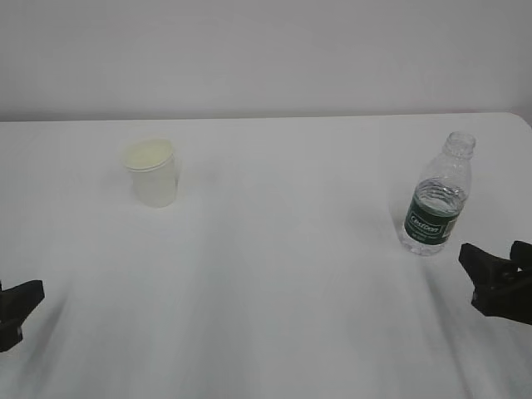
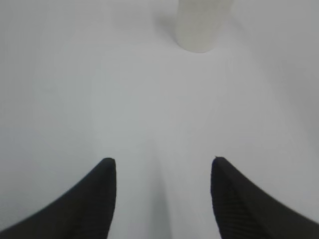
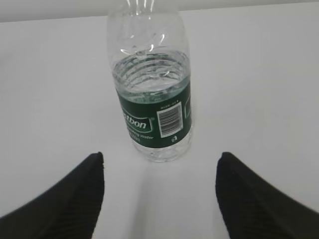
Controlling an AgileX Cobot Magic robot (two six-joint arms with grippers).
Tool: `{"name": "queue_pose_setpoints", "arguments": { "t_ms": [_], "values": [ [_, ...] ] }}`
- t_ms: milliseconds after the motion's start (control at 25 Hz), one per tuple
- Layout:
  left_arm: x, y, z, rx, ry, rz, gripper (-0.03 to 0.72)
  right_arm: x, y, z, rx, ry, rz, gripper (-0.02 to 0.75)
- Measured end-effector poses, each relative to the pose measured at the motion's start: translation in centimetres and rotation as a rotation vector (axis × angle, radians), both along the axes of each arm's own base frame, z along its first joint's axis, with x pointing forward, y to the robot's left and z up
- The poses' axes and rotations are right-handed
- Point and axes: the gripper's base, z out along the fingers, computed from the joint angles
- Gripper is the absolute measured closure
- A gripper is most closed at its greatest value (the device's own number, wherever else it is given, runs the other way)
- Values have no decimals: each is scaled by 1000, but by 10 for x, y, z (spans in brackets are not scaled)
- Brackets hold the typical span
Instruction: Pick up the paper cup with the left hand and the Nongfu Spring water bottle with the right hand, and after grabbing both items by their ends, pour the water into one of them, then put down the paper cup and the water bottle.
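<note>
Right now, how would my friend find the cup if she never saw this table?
Look at the white table, then its far left part. A small white paper cup stands there upright and alone. Unlike the clear, green-labelled bottle at the right, it is short and open-topped.

Paper cup (image 2: 203,25) top cut off in left wrist view; bottle (image 3: 152,84) neck cropped, right wrist.

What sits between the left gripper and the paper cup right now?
Nothing: the left wrist view shows only bare table between the open left gripper and the paper cup.
</note>
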Motion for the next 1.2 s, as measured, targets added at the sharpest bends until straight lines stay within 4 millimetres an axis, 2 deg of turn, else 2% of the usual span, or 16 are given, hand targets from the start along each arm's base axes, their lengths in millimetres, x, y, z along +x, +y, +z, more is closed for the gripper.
{"name": "queue_pose_setpoints", "arguments": {
  "t_ms": [120, 360, 440, 1200],
  "values": [
    [0, 0, 0, 0, 0, 0, 229, 4, 3, 2, -8, -14, 30, 204],
    [11, 0, 4, -2, -39, 0, 101, 13, 6, 2, -18, -33, 66, 204],
    [15, -1, 5, -2, -49, 0, 84, 16, 6, 1, -19, -30, 66, 204],
    [16, -1, 6, -2, -55, 0, 78, 48, 10, -15, -20, -16, 69, 203]
  ]
}}
